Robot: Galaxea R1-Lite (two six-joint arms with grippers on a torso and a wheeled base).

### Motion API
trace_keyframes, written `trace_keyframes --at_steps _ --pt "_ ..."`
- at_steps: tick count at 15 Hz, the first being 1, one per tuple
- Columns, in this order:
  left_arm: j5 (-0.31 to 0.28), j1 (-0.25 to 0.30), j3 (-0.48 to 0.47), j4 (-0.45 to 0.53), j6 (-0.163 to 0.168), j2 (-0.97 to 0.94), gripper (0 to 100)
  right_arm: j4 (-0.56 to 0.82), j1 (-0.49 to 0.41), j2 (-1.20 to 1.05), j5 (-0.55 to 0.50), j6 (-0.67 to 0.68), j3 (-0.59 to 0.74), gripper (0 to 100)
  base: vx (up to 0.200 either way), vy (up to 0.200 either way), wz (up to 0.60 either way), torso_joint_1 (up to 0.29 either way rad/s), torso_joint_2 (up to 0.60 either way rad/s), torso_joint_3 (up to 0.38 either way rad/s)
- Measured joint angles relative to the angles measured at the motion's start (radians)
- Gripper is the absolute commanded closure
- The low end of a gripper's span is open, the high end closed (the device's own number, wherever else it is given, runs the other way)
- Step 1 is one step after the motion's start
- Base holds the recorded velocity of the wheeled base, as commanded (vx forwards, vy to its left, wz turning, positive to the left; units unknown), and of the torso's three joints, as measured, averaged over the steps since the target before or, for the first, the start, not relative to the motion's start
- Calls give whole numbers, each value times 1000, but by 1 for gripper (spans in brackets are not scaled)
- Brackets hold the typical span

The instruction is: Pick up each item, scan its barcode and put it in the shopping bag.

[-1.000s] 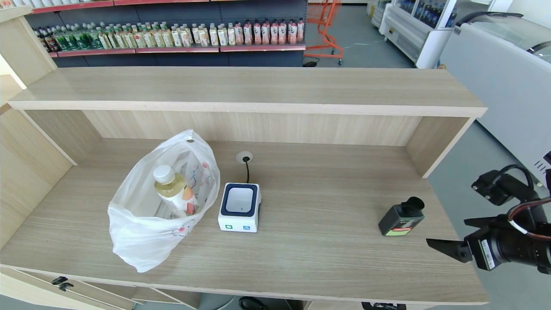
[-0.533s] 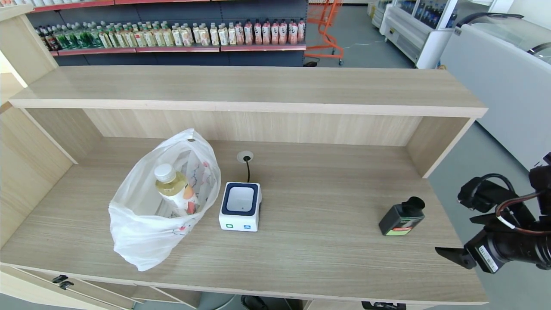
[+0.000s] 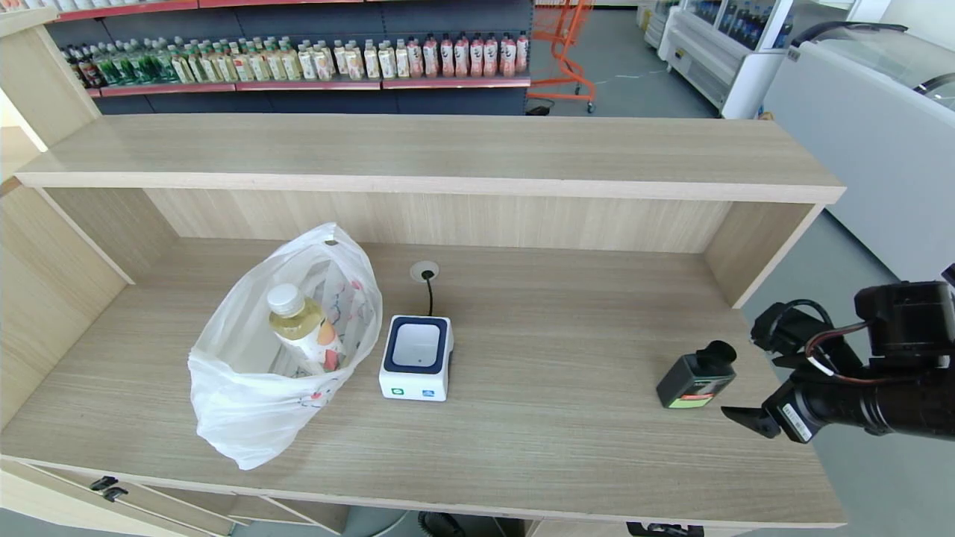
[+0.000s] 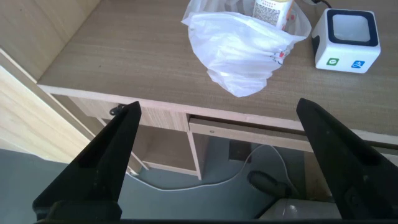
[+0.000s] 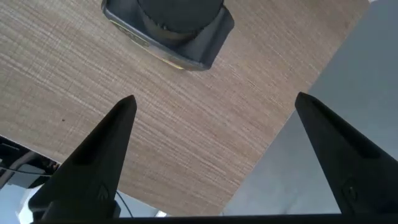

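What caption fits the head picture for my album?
Open right hand beside a dark bottle; scanner and bag with a drink on the counter.

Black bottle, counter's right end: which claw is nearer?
Right. The right claw is open just beside the black bottle, at the right edge of the counter. The left claw hangs off the front edge near the shopping bag.

Blk right gripper [image 5: 212, 104], wedge fingers [image 5: 93, 162], red/wht cables [image 3: 824, 358] (wht label [image 3: 792, 424])
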Motion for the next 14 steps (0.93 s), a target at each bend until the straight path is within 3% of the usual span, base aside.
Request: trace_keyframes --at_steps 3,14 --pt "0 1 0 0 0 0 0 -59 31 82 59 0 -14 0 0 0 0 0 0 0" --pt "0 0 0 0 0 0 0 -84 113 227 80 1 -135 0 0 0 0 0 0 0"
